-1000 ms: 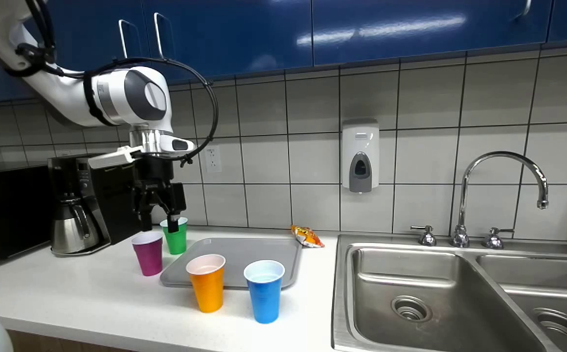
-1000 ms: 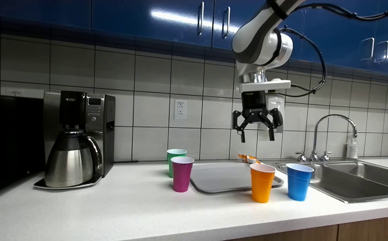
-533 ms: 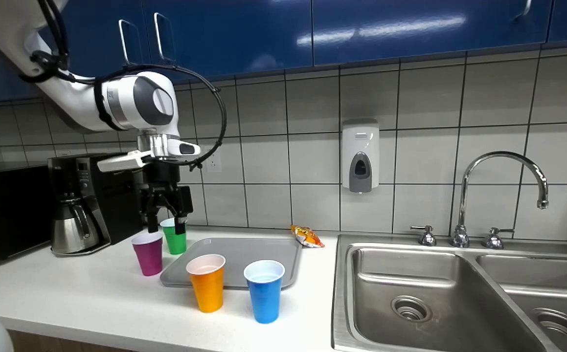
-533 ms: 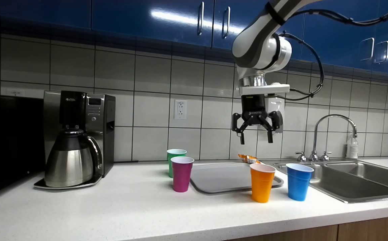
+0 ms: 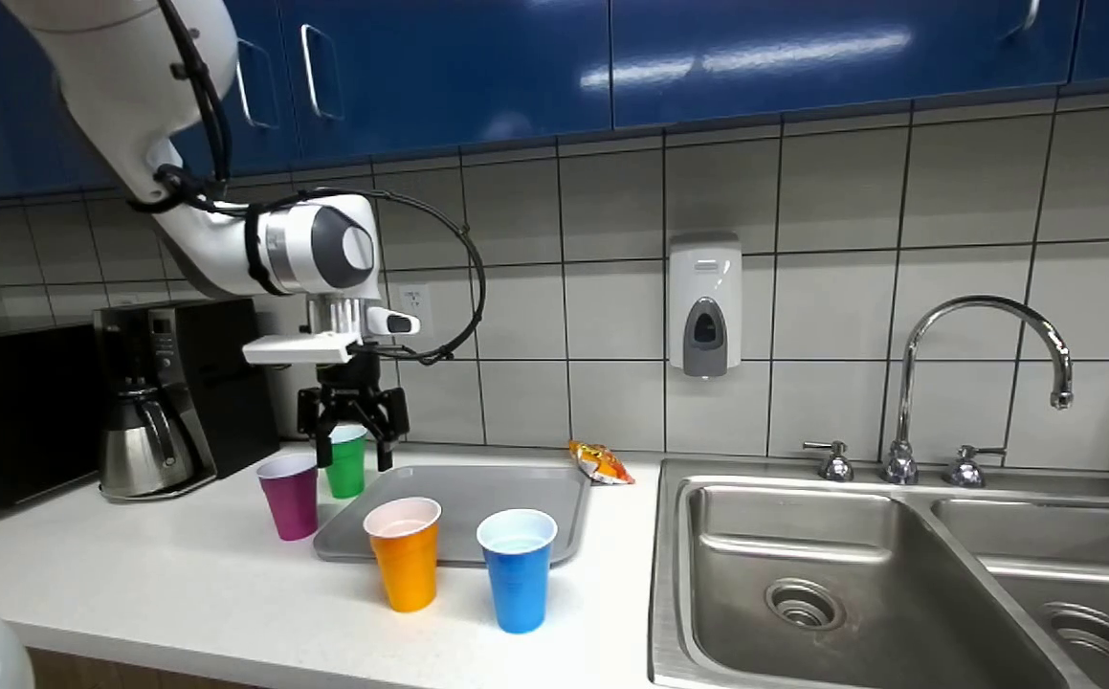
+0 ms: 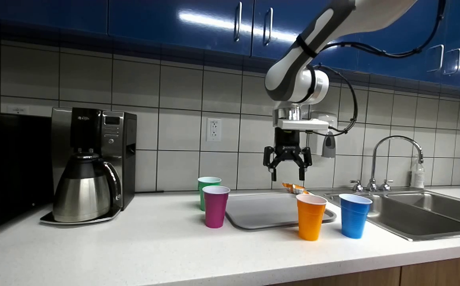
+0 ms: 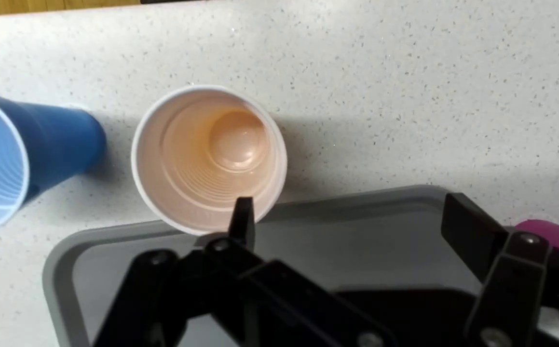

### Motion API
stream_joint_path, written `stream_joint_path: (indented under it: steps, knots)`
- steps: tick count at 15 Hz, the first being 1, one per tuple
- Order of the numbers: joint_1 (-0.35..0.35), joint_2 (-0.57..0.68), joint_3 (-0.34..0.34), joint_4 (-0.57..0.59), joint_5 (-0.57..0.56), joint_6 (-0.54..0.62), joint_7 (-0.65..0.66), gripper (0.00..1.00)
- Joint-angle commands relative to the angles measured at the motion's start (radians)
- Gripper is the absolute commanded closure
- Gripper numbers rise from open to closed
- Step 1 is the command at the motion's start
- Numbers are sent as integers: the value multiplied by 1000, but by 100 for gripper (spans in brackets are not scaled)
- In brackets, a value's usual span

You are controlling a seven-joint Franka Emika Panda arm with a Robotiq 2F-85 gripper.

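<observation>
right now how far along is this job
Done, it seems: the gripper is over the gray tray. In hand: nothing, its jaws open. Left: probably any grasping, since the orange cup, blue cup, purple cup and green cup stand upright on the counter.

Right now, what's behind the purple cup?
In an exterior view, the green cup stands behind the purple cup. Its rim and a strip of its side show; most of its lower part is covered.

In an exterior view, the tray [image 5: 506, 493] lay on the tabletop [image 5: 162, 555], packet [image 5: 600, 464] at two o'clock, sink [image 5: 803, 536] at three, one cup [image 5: 521, 584] at five, another cup [image 5: 408, 569] at seven, third cup [image 5: 293, 500] at nine, fourth cup [image 5: 349, 471] at ten.
</observation>
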Motion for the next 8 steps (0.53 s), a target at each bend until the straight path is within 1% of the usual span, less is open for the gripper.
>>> stream_joint_path:
  steps: [1, 3, 8]
  knots:
    - [30, 68, -13, 70, -13, 32, -64, 0]
    - [43, 92, -10, 89, -8, 56, -79, 0]
    - [82, 130, -4, 129, -7, 135, -67, 0]
